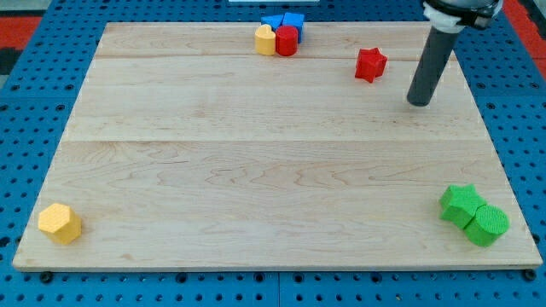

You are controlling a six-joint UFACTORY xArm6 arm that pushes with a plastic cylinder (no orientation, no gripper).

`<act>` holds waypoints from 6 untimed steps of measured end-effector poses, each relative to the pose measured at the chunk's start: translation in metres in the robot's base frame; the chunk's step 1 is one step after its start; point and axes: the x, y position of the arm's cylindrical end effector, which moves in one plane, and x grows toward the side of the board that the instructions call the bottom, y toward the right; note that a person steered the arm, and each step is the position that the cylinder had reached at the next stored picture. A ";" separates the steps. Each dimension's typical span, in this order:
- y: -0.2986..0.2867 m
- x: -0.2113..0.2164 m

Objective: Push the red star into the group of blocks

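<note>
With no hand fitted to tell of, my tip (419,101) is sitting right of and below the red star (370,64), risking an off-centre shove that is spinning it past the group of blocks (280,35) or off the bench (256,170).

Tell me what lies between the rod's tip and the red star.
Nothing: in the camera view only bare wooden board separates my tip from the red star.

Red star (370,64), green star (461,204), yellow hexagon (60,223)
</note>
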 end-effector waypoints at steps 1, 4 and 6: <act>0.002 -0.028; -0.099 -0.084; -0.142 -0.112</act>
